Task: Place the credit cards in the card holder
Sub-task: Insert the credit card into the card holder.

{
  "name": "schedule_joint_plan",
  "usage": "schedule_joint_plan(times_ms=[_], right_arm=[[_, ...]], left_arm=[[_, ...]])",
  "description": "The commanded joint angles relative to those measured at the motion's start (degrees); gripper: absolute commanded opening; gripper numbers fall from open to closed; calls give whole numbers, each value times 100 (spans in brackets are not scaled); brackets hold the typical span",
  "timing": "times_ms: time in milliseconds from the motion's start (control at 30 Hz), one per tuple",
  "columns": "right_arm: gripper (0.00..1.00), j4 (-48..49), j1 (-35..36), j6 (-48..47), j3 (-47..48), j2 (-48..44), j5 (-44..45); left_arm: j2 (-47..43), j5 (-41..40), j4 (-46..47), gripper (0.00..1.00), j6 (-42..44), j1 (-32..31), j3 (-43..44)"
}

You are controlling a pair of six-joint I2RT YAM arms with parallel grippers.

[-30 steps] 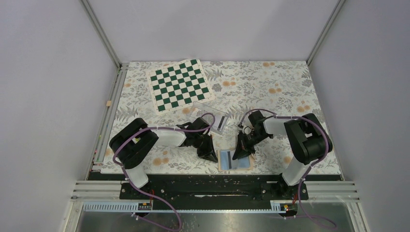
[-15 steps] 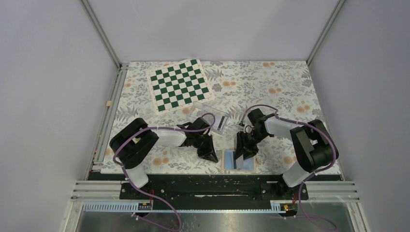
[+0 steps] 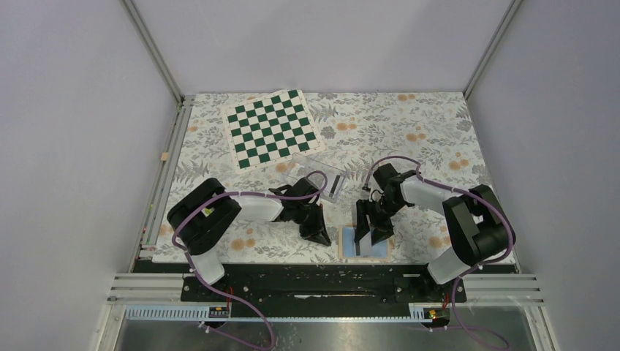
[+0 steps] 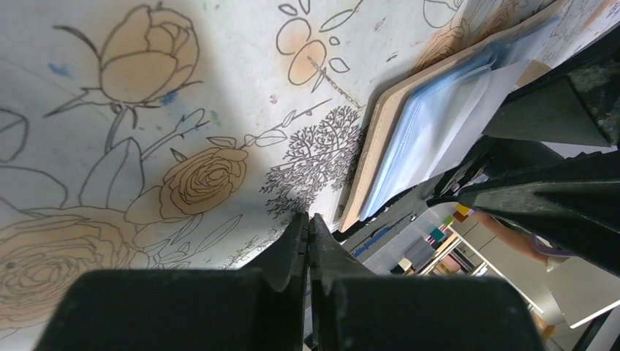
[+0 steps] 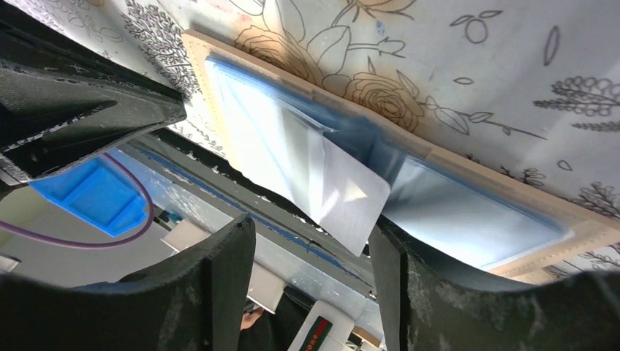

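Observation:
The card holder (image 3: 349, 246) lies open near the table's front edge, tan rim around a light-blue inside. In the right wrist view a pale credit card (image 5: 343, 191) sticks partway out of a pocket of the card holder (image 5: 468, 219), one corner hanging free. My right gripper (image 5: 311, 238) hovers over it, open, its fingers either side of the card's free end without pinching it. From above the right gripper (image 3: 373, 234) covers the holder's middle. My left gripper (image 3: 319, 237) is shut, tips down on the cloth just left of the holder (image 4: 398, 139), holding nothing (image 4: 308, 218).
A green-and-white chessboard mat (image 3: 272, 127) lies at the back left. A clear plastic box (image 3: 317, 175) stands just behind the left gripper. A small pale block (image 3: 165, 156) sits on the left rail. The black mounting rail (image 3: 322, 275) runs just below the holder.
The right gripper has opened and let go of the card, which stays in the holder's pocket. The right arm and the holder have shifted slightly right. The left gripper has stayed put.

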Motion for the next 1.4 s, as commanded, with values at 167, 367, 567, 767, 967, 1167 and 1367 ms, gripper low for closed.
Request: schedule_joint_plan(times_ms=[167, 367, 567, 767, 967, 1167, 1367], right_arm=[[60, -226, 130, -156, 181, 88, 399], [47, -45, 356, -79, 383, 423, 223], [40, 83, 671, 143, 599, 535, 95], [33, 240, 923, 266, 726, 692, -50], [36, 160, 960, 305, 669, 601, 165], [47, -226, 960, 234, 658, -13, 488], [52, -488, 963, 114, 559, -329, 787]], left_arm=[[382, -693, -430, 0, 294, -102, 87], [476, -620, -440, 0, 297, -168, 208], [509, -597, -438, 0, 285, -202, 228], [511, -588, -440, 0, 281, -215, 239], [278, -689, -579, 0, 291, -217, 186], [-386, -929, -839, 16, 352, -216, 241], [-728, -401, -74, 42, 153, -223, 224]])
